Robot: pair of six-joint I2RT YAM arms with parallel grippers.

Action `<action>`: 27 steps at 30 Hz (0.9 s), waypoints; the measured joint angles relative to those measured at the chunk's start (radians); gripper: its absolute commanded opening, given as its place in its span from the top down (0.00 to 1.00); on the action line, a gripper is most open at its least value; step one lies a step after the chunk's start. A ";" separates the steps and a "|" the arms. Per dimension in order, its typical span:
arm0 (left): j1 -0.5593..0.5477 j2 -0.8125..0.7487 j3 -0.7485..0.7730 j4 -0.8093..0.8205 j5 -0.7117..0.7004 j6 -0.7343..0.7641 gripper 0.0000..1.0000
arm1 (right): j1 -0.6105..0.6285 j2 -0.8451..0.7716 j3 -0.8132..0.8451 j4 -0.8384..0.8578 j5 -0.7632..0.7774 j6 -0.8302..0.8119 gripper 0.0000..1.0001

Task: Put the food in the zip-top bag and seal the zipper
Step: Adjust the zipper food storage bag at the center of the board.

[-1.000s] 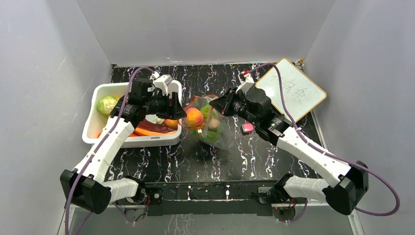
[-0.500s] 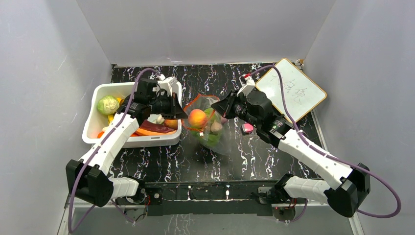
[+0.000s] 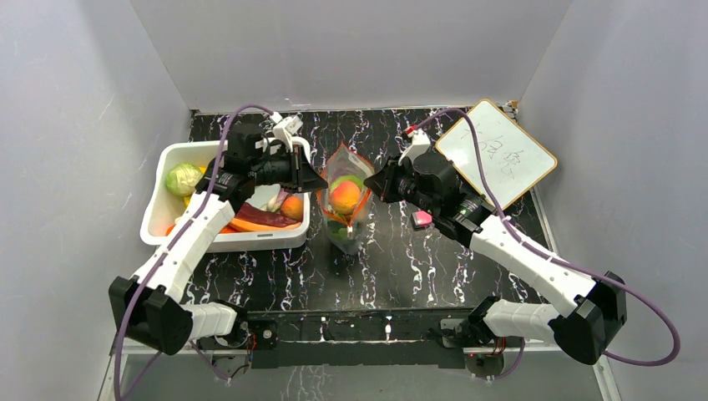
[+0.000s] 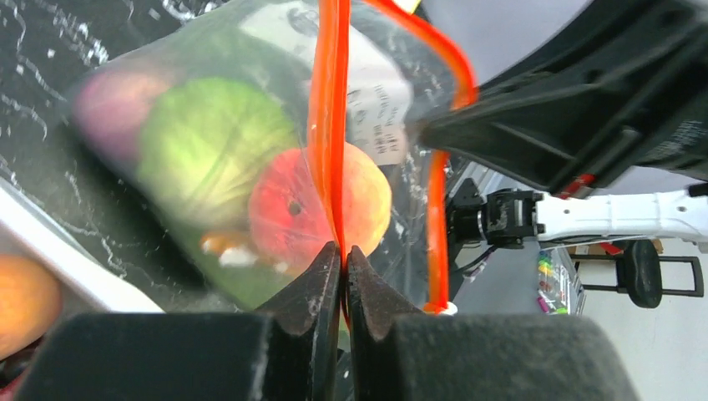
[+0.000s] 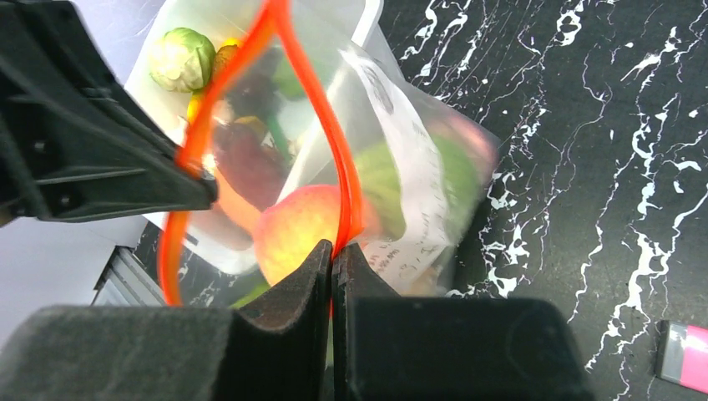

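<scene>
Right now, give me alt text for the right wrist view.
The right gripper is shut on the red-orange zipper strip of the clear crinkly plastic bag, whose mouth gapes in a loop; the left gripper pinches the opposite side. An orange toy peach and green toy vegetables show inside.

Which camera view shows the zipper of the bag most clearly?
The right wrist view. There the zipper forms an open loop with both sides traceable, pinched by the right gripper. The left wrist view shows one side close and sharp, the other partly hidden. The top external view shows both sides of it, but much smaller.
</scene>
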 measured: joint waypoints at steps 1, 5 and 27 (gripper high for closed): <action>0.000 0.017 0.005 -0.023 -0.008 0.014 0.94 | 0.000 0.000 -0.003 0.006 0.000 0.002 1.00; -0.002 0.065 0.010 -0.019 0.021 0.000 0.88 | 0.000 0.003 -0.008 0.005 0.013 0.010 1.00; -0.013 0.048 0.125 -0.157 -0.261 0.125 0.02 | 0.000 -0.033 -0.040 -0.030 0.039 0.008 1.00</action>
